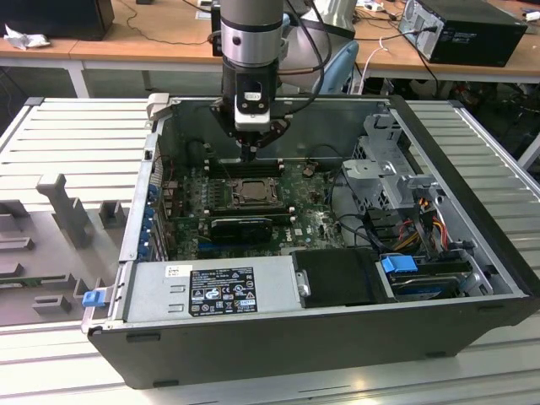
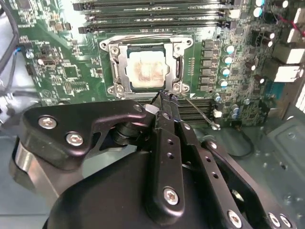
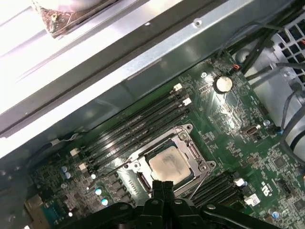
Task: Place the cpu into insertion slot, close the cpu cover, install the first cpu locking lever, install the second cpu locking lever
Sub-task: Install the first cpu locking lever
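The cpu (image 2: 147, 70) (image 3: 169, 164) lies flat in the insertion slot (image 2: 187, 44) on the green board, its pale metal face up. The cpu cover (image 2: 119, 67) lies down around it, framing the chip in its window. My gripper (image 2: 165, 101) (image 3: 164, 185) is shut with nothing between the fingers, its tips just beside the socket's corner. From that corner a thin wire locking lever (image 2: 198, 110) slants out over the memory slots, unlatched. In the exterior view my gripper (image 1: 248, 152) hangs just above the far edge of the cpu (image 1: 253, 192) inside the open case.
Long black memory slots (image 2: 152, 14) (image 3: 133, 124) flank the socket on both sides. The case wall (image 3: 157, 57) rises close behind. A power supply (image 1: 211, 287) sits at the near side, a drive cage (image 1: 388, 160) and cables (image 1: 422, 219) at the exterior view's right.
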`<state>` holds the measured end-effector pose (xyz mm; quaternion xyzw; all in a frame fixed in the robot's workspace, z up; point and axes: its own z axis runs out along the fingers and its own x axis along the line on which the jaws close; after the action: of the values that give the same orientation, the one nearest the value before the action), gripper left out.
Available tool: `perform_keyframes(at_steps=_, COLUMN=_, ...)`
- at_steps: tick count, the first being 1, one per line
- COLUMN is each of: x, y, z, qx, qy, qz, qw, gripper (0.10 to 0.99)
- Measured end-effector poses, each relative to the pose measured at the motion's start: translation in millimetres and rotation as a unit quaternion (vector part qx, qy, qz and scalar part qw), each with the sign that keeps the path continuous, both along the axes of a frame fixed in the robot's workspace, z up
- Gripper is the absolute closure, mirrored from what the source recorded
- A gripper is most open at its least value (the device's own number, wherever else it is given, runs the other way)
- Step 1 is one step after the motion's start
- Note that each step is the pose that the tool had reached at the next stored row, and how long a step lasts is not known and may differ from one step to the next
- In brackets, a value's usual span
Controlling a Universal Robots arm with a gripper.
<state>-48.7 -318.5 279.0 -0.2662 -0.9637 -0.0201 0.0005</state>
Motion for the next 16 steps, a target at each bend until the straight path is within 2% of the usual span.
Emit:
perform_keyframes(at_steps=2, x=0.0, y=0.0, z=-0.1, qx=0.0001, qy=0.0000, qz=0.022, qw=0.9998, gripper=0.980)
perform_keyframes(at_steps=4, x=0.0, y=0.0, z=-0.1, qx=0.0001, qy=0.0000, qz=0.053, qw=0.9986, gripper=0.980)
perform_keyframes(at_steps=7, x=0.0, y=0.0, z=-0.1, qx=0.0001, qy=0.0000, qz=0.092, qw=0.9958, gripper=0.980)
perform_keyframes(at_steps=8, x=0.0, y=0.0, z=-0.1, qx=0.0000, qy=-0.0001, qz=0.116, qw=0.9933, gripper=0.980)
perform_keyframes(at_steps=9, x=0.0, y=0.0, z=-0.2, qx=0.0001, qy=-0.0001, qz=0.129, qw=0.9917, gripper=0.980)
perform_keyframes(at_steps=13, x=-1.3, y=-0.2, z=-0.6, qx=0.0001, qy=-0.0008, qz=0.147, qw=0.9891, gripper=0.980)
perform_keyframes(at_steps=16, x=-7.1, y=-0.3, z=-0.7, qx=0.0001, qy=-0.0009, qz=0.151, qw=0.9886, gripper=0.980)
